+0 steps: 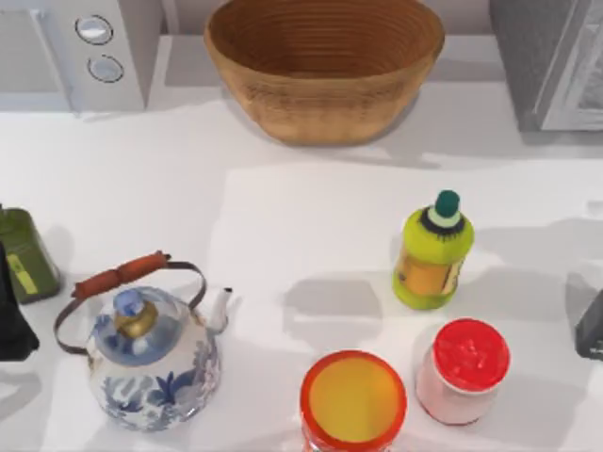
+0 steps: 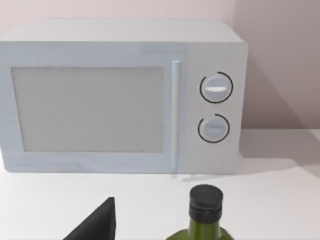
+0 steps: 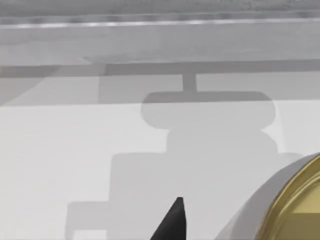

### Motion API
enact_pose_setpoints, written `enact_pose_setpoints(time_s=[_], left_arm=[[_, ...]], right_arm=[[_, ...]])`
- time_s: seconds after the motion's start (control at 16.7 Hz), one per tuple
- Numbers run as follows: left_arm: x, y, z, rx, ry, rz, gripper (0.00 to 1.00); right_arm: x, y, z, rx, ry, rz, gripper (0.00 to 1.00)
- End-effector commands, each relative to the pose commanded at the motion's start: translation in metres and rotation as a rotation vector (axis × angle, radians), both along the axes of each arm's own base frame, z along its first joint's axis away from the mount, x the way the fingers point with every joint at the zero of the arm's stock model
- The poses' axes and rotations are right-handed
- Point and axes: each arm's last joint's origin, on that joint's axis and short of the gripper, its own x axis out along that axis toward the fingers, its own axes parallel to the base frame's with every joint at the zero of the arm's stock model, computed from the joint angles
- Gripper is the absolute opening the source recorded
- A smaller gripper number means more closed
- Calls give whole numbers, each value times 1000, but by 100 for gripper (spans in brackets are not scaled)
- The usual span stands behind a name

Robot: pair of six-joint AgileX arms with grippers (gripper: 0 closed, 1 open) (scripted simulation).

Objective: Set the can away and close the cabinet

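Nothing of the task looks done; the can with the orange rim and yellow lid (image 1: 353, 400) stands untouched on the white table (image 1: 283, 217) at its near edge, the grey cabinet (image 1: 551, 61) waits at far right, and I cannot tell whether the left gripper (image 1: 14, 315) or right gripper (image 1: 592, 328), both at the edges, is wide or narrow.

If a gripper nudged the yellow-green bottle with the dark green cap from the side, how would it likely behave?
The bottle stands upright and looks taller than its base is wide, so a high push would probably tip it rather than slide it. Its round body suggests it would roll once down. The glossy surface may be somewhat slippery for fingers.
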Motion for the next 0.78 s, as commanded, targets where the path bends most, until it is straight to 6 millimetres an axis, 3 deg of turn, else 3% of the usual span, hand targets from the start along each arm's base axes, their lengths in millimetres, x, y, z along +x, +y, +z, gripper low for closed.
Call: enact_pose_setpoints(time_s=[0.36, 0.78], left_arm=[[0, 0, 0, 0, 0, 0, 100], [0, 0, 0, 0, 0, 0, 100]], right_arm=[[-9, 7, 63, -6, -30, 20, 0], [-17, 9, 64, -2, -35, 12, 0]])
